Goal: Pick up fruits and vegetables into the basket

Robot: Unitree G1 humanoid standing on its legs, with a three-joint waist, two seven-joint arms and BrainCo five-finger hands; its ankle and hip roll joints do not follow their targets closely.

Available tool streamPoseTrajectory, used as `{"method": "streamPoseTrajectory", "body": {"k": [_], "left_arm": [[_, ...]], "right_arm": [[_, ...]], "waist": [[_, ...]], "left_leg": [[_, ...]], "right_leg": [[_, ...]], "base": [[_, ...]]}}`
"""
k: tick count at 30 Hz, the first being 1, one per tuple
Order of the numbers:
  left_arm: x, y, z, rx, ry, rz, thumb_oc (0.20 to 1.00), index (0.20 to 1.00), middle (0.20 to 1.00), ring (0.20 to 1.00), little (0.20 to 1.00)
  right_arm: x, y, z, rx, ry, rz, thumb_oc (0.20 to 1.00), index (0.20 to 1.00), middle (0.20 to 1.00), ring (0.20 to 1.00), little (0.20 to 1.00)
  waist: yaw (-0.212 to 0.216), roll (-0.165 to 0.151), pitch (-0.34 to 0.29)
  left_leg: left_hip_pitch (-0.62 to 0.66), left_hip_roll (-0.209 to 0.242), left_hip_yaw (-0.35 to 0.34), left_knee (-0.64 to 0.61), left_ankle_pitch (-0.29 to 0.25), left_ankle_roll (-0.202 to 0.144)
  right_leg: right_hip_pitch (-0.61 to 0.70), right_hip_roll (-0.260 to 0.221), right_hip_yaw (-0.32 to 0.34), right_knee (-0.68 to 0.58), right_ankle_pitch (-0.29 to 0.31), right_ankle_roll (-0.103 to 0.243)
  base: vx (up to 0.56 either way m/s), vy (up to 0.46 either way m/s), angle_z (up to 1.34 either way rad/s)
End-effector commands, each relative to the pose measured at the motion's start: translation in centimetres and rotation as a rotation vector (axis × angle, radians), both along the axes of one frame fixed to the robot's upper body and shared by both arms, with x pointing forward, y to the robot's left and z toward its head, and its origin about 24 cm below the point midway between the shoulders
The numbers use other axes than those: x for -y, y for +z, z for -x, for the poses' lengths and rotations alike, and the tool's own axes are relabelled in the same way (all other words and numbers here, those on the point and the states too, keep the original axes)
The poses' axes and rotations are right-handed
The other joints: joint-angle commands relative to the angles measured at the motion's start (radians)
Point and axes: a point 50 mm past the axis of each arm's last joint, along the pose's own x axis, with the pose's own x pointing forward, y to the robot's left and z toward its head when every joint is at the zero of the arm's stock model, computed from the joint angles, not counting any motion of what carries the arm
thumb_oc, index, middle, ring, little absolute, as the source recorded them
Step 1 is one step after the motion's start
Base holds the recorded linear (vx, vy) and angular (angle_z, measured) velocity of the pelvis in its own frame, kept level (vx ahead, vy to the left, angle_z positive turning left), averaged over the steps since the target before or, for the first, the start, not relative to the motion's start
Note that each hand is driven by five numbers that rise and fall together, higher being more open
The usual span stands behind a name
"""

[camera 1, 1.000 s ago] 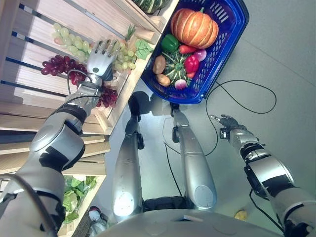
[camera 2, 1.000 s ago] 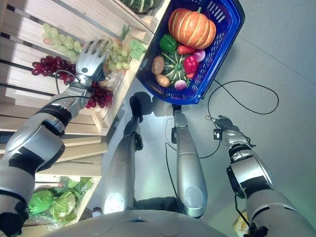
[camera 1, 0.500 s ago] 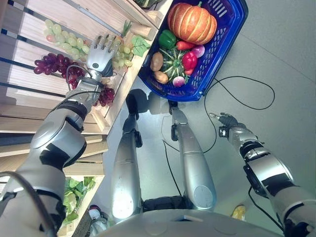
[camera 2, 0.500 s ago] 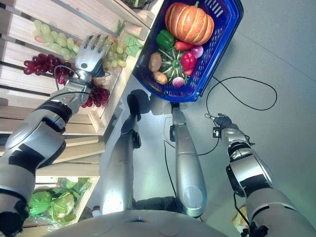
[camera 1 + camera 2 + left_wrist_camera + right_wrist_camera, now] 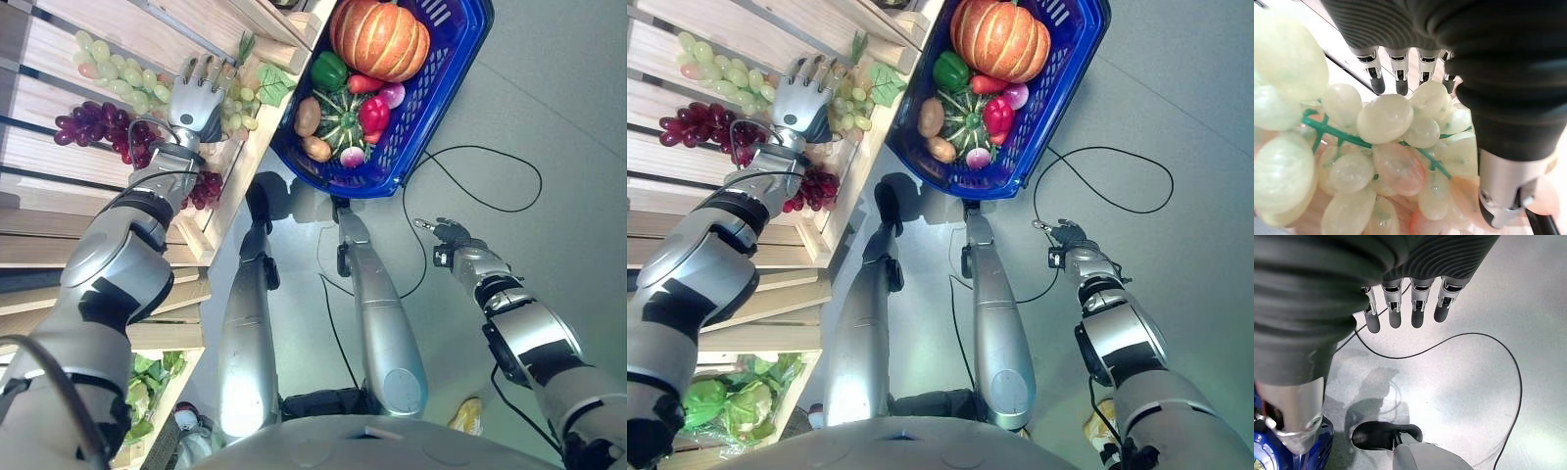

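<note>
My left hand (image 5: 199,98) hovers open, fingers straight, over a bunch of green grapes (image 5: 241,102) on the wooden shelf (image 5: 59,201). In the left wrist view the pale grapes (image 5: 1386,122) lie just under the palm, with the fingers (image 5: 1397,73) stretched past them and the thumb (image 5: 1503,186) to one side. To the right of the shelf, the blue basket (image 5: 431,108) on the floor holds a pumpkin (image 5: 380,39), a green pepper (image 5: 328,70), a red pepper (image 5: 374,115), a striped squash (image 5: 341,122) and a potato (image 5: 307,117). My right hand (image 5: 451,235) hangs open over the grey floor.
Purple grapes (image 5: 98,127) and a second purple bunch (image 5: 204,186) lie beside my left wrist. Another green bunch (image 5: 113,73) lies further back on the shelf. Leafy greens (image 5: 735,406) fill a lower shelf. A yellow object (image 5: 468,416) lies on the floor.
The whole picture has shifted slightly, so the camera moved. My left hand stays open over the green grapes, and the right hand has not moved.
</note>
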Motion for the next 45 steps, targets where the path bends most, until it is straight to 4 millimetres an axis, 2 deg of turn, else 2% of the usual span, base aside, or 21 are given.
{"method": "streamPoseTrajectory", "body": {"k": [1, 17, 24, 25, 26, 45], "left_arm": [[-0.8, 0.7, -0.1, 0.032, 0.052, 0.023, 1.000, 1.000, 1.000, 1.000, 1.000], [-0.8, 0.1, -0.2, -0.033, 0.069, 0.019, 1.000, 1.000, 1.000, 1.000, 1.000], [-1.0, -0.8, -0.3, -0.099, 0.133, 0.020, 1.000, 1.000, 1.000, 1.000, 1.000], [-1.1, -1.0, -0.3, -0.123, 0.146, 0.028, 0.875, 0.875, 0.875, 0.875, 0.875], [-1.2, -1.2, -0.3, -0.148, 0.156, 0.030, 0.200, 0.200, 0.200, 0.200, 0.200], [-2.0, -3.3, 0.1, -0.255, 0.221, 0.082, 0.200, 0.200, 0.200, 0.200, 0.200]], "right_arm": [[0.3, -1.3, 1.3, -0.038, -0.021, 0.003, 1.000, 1.000, 1.000, 1.000, 1.000], [0.2, -1.1, 1.0, -0.027, -0.016, 0.002, 1.000, 1.000, 1.000, 1.000, 1.000], [0.3, -0.9, 0.9, -0.022, -0.015, -0.001, 1.000, 1.000, 1.000, 1.000, 1.000], [0.2, -1.0, 0.9, -0.021, -0.015, -0.002, 1.000, 1.000, 1.000, 1.000, 1.000], [0.3, -1.0, 0.9, -0.022, -0.014, -0.001, 1.000, 1.000, 1.000, 1.000, 1.000], [0.4, -0.8, 0.8, -0.016, -0.019, -0.005, 1.000, 1.000, 1.000, 1.000, 1.000]], "waist": [[0.013, -0.011, -0.026], [0.008, -0.016, -0.026], [0.005, -0.020, -0.026], [0.005, -0.020, -0.026], [0.005, -0.020, -0.026], [0.012, -0.015, -0.026]], "left_leg": [[-0.040, -0.004, -0.041, 0.092, -0.085, -0.045], [-0.065, -0.002, -0.046, 0.102, -0.087, -0.048], [-0.071, -0.004, -0.047, 0.102, -0.088, -0.047], [-0.071, -0.004, -0.047, 0.102, -0.088, -0.046], [-0.072, -0.004, -0.046, 0.103, -0.087, -0.046], [-0.051, -0.009, -0.046, 0.086, -0.079, -0.046]], "right_leg": [[-0.012, 0.039, -0.024, 0.065, -0.043, 0.052], [-0.034, 0.040, -0.022, 0.065, -0.039, 0.053], [-0.039, 0.041, -0.021, 0.058, -0.034, 0.054], [-0.039, 0.041, -0.020, 0.057, -0.034, 0.054], [-0.039, 0.041, -0.020, 0.058, -0.033, 0.054], [-0.018, 0.039, -0.022, 0.041, -0.026, 0.054]], "base": [[0.00, 0.000, 0.00], [0.00, 0.000, 0.00], [0.00, 0.000, 0.00], [0.00, 0.000, 0.00], [0.00, 0.000, 0.00], [0.00, 0.000, 0.00]]}}
